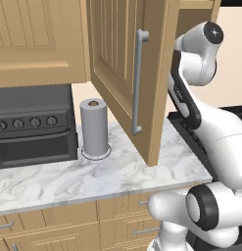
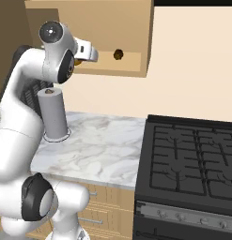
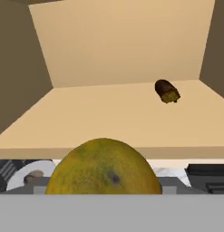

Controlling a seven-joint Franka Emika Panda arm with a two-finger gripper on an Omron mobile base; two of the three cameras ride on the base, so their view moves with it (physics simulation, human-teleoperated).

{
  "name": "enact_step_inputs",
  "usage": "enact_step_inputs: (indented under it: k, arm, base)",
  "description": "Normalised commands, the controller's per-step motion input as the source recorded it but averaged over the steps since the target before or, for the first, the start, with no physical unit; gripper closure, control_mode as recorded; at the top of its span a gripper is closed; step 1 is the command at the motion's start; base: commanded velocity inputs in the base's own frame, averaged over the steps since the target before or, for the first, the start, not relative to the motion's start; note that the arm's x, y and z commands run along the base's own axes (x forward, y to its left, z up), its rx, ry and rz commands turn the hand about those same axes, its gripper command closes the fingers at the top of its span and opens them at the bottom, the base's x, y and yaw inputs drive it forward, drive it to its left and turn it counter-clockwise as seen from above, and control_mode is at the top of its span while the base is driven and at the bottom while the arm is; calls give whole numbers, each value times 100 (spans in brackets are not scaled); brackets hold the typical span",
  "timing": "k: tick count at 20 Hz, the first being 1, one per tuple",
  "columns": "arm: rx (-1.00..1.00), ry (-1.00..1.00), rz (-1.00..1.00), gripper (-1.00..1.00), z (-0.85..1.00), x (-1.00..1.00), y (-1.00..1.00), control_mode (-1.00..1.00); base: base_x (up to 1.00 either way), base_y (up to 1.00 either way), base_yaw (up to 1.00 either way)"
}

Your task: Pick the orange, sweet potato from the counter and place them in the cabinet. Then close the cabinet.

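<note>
Hand view, sweet potato (image 3: 167, 91) inside cabinet (image 3: 118, 113), orange (image 3: 103, 166) at its edge

Kitchen: stove (image 2: 192, 159), marble counter (image 2: 98, 145), cabinet (image 1: 127, 73).

left base view: behind arm's left, looking forward-down | right base view: behind arm's right, same way | shared: counter (image 1: 93, 179), paper-towel roll (image 2: 53, 115) | hand view: close, facing into cabinet (image 3: 122, 50)
</note>
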Motion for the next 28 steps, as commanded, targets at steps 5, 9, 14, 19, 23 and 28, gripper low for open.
enact_step_inputs:
  k: [5, 9, 14, 19, 23, 28]
  arm:
    - [11, -8, -5, 100, -22, 59, 0, -100]
    - [9, -19, -7, 100, -21, 66, 2, -100]
    - [7, -7, -9, 100, -14, 77, 16, -100]
    - [0, 7, -11, 100, 0, 82, 21, -100]
    - [0, 16, -9, 100, 0, 87, 19, -100]
    - [0, 7, -9, -100, 0, 74, 15, -100]
  base:
    - [0, 0, 0]
    - [0, 0, 0]
    - [0, 0, 0]
    - [0, 0, 0]
    - [0, 0, 0]
    - [0, 0, 0]
